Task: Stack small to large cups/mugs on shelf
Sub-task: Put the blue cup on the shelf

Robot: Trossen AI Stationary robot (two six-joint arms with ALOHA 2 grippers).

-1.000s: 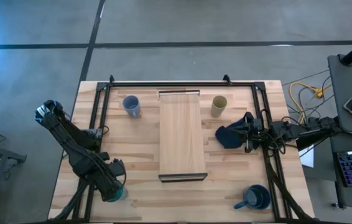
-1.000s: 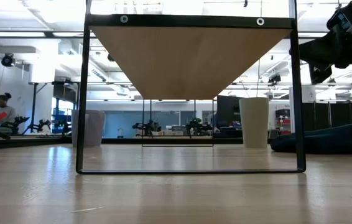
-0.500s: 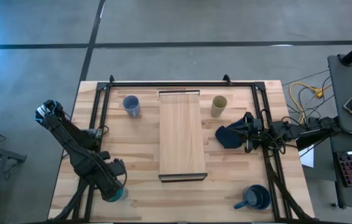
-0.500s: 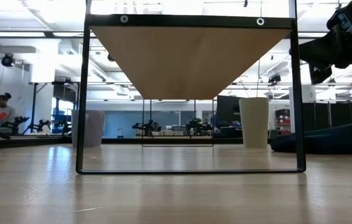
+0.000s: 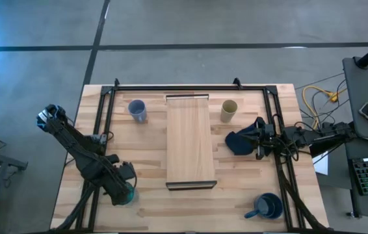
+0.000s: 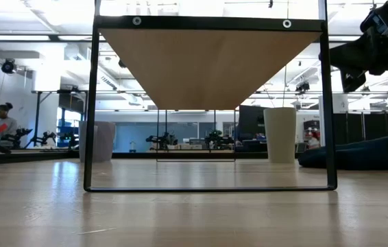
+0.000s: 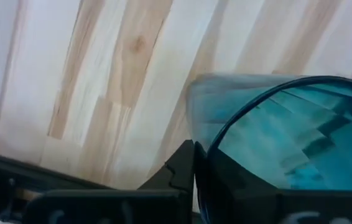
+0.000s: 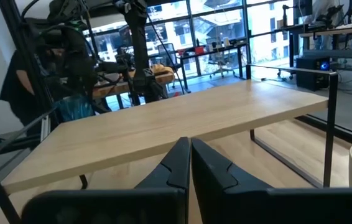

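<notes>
Drawn slightly toward the shelf (image 5: 188, 141), the left gripper (image 5: 124, 191) now carries the teal ribbed glass (image 5: 128, 193), its fingers pinching the rim. It sits near the shelf's dark end. The right gripper (image 8: 186, 163), fingers pressed together, waits beside the shelf.

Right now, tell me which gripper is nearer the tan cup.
Right. The right gripper hovers over the navy cloth, just beside the tan cup. The left gripper is across the shelf at the table's near-left corner, holding the teal glass.
</notes>
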